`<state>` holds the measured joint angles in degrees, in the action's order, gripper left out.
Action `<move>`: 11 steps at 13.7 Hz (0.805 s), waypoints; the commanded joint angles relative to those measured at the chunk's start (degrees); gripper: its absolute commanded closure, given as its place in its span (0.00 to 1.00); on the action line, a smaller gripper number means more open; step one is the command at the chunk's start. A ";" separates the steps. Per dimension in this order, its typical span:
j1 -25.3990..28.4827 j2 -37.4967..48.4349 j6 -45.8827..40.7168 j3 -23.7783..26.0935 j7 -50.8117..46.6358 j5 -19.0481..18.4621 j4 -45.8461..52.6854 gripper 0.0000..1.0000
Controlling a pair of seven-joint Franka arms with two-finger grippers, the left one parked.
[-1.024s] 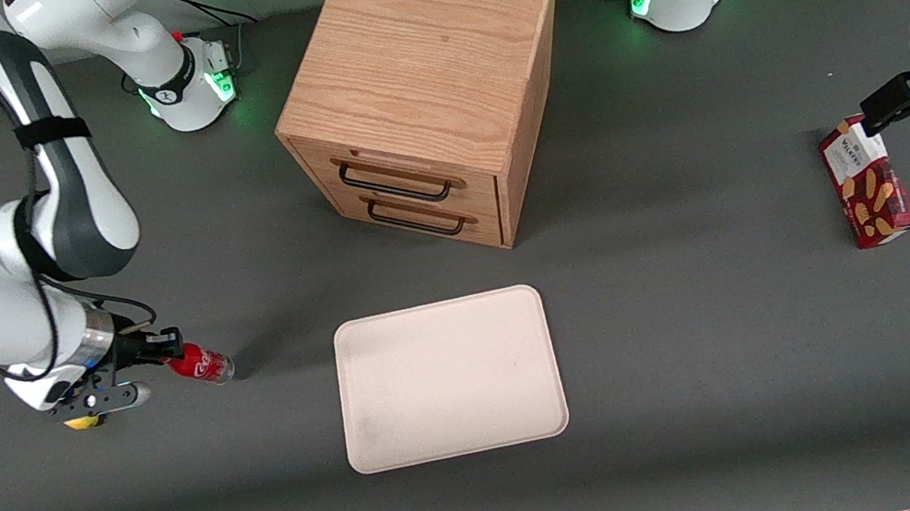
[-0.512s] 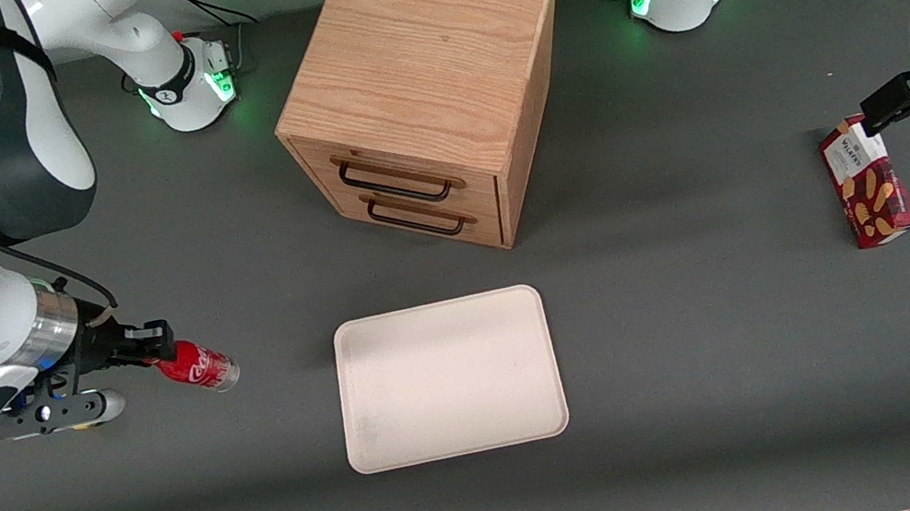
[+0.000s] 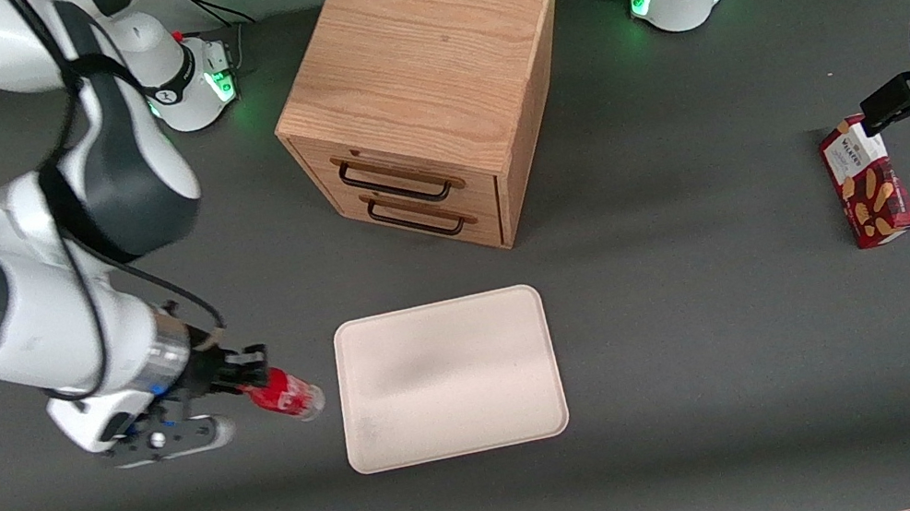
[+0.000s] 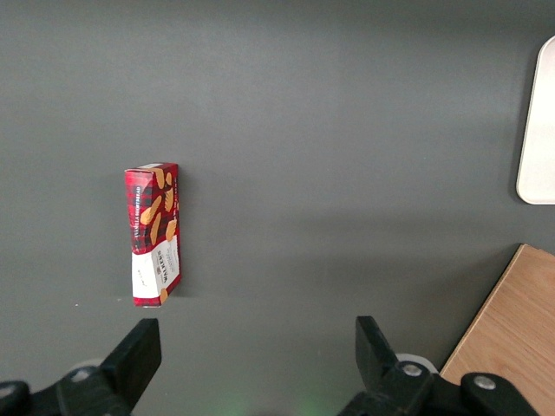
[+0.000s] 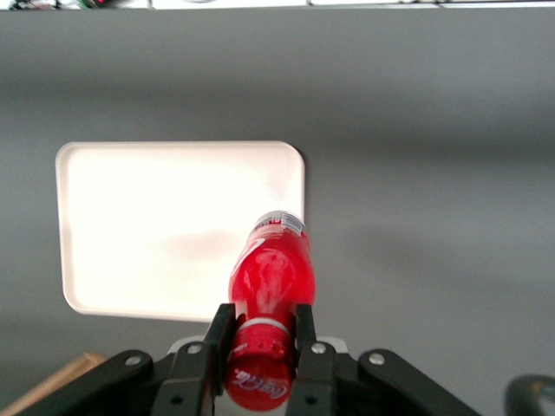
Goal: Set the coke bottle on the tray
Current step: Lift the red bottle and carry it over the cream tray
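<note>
Lower left of front view, hand [image 3: 246, 388] gripping coke bottle [image 3: 285, 397] has carried it nearly to tray [image 3: 448, 378]; release comes next.

My black gripper [image 3: 252, 387] clamps the red coke bottle [image 3: 285, 396], white script on its label, base clear. Just past its base lies the cream-white tray [image 3: 447, 378] on my dark grey table [image 3: 714, 341].

"Walkers" reads on the red box [image 4: 155, 235].
</note>
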<state>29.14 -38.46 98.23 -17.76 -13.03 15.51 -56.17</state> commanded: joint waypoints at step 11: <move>-0.48 -12.61 10.48 3.34 -2.18 1.54 2.57 1.00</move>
<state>29.03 -50.91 109.04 -14.54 -13.77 15.66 -54.71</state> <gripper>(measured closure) 0.678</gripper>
